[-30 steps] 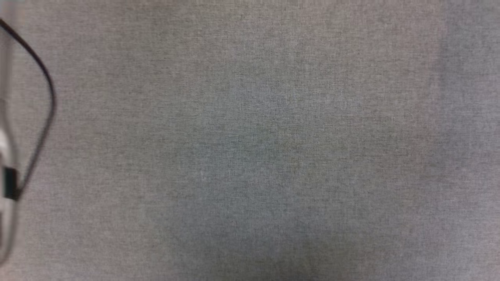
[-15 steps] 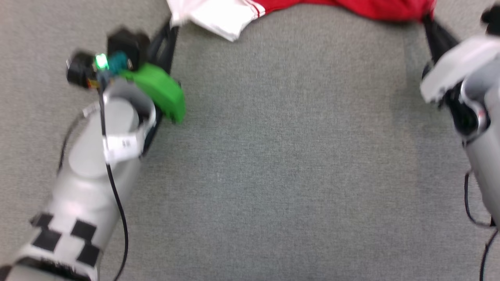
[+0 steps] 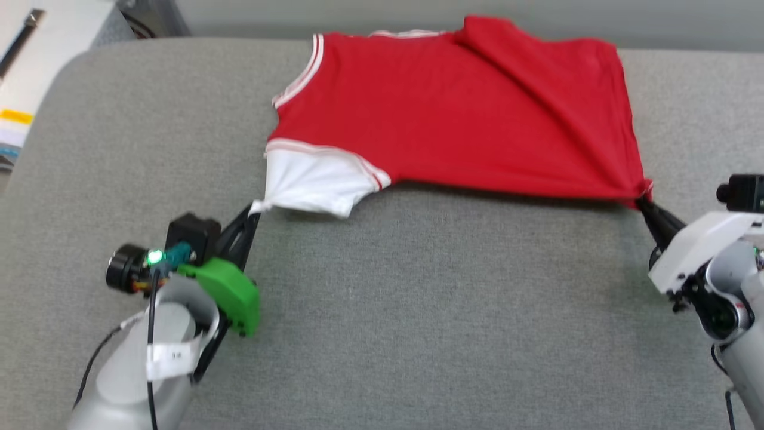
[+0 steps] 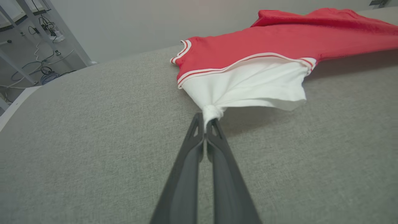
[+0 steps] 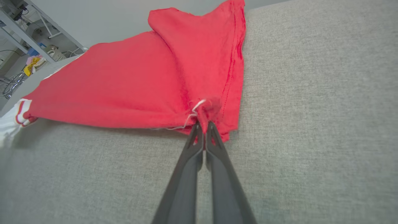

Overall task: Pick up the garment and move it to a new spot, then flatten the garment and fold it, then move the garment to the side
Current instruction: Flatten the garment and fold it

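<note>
Nearest: L arm (image 3: 137,370) w/ its green housing (image 3: 224,292) at near left, R arm (image 3: 740,310) at near right. L pincer (image 3: 255,210) is clamped on a bunched tip of the white sleeve (image 3: 310,182). R pincer (image 3: 643,200) is clamped on the red hem corner, w/ a loose white thread (image 5: 186,119) at its tips in the R wrist view. The two grips are well apart, so the near edge of the garment (image 3: 453,119) runs taut between them. That edge sits a bit off the grey surface (image 3: 418,310), w/ shadow under it.

Further back, the body lies on the surface, mid to far, plain red side up, no lettering seen. Far right: a diagonal flap (image 3: 537,65) is folded over the body. Far left: striped trim near the far edge.

Progress, my read: pick-up & move look done. Flattening is under way but not finished, as the flap & sleeve need smoothing. Fold & move aside not begun.

Vs earlier: half a sec ago the head view had only the garment's near edge at pic top, arms higher in pic. A sec ago it was just grey fabric & a cable. The whole pic shifted, so the cam tilted up; the garment itself moved too, carried across and lowered by the arms. Both pincers hold the same corners as half a sec ago.
</note>
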{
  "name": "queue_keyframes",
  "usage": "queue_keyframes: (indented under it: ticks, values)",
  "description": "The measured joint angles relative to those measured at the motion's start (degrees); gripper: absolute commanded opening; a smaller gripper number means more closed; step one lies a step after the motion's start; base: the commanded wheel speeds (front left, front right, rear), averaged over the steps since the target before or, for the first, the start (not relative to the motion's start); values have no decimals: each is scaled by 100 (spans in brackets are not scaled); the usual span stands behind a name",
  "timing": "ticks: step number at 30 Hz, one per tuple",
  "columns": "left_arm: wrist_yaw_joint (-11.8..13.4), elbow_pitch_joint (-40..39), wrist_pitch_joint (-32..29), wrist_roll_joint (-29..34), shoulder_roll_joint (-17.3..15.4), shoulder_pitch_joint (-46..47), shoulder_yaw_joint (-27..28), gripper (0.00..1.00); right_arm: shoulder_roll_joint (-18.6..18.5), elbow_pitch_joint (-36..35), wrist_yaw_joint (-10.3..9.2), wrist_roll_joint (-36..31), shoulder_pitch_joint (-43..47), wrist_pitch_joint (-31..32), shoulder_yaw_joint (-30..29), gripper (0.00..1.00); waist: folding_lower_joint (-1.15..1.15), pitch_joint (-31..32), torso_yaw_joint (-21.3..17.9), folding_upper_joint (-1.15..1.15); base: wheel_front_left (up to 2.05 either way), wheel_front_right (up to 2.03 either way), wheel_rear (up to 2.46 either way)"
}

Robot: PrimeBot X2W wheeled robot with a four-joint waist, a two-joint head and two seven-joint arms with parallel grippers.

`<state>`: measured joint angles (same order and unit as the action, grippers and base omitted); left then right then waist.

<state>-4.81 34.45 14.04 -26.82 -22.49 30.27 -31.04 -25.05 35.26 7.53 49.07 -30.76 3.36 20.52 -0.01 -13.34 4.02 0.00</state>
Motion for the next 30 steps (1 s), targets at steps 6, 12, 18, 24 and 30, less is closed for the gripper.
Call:
queue_keyframes:
  ticks: [6,12,18,24,30]
  values:
    - [10,-643,-246,-102,-310,-793,-59,0,-138,-449,0,450,687,250,59,0,0,442,37,0,0,0,0]
    - [178,-1846,-764,-411,-757,-2024,-138,0,-411,-1114,0,890,1703,608,-45,0,0,968,85,0,0,0,0]
    - [235,-2658,-1250,-535,-1173,-2739,-260,0,-619,-1659,0,1061,2457,984,-238,0,0,1264,127,0,0,0,0]
    - [352,-3276,-1543,-756,-1524,-3396,-290,0,-776,-2271,0,1181,3237,1701,-461,0,0,1457,144,0,0,0,0]
    - [491,-3702,-1560,-777,-1728,-3619,-219,0,-751,-2913,0,1114,3650,2129,-960,0,0,1430,105,0,0,0,0]
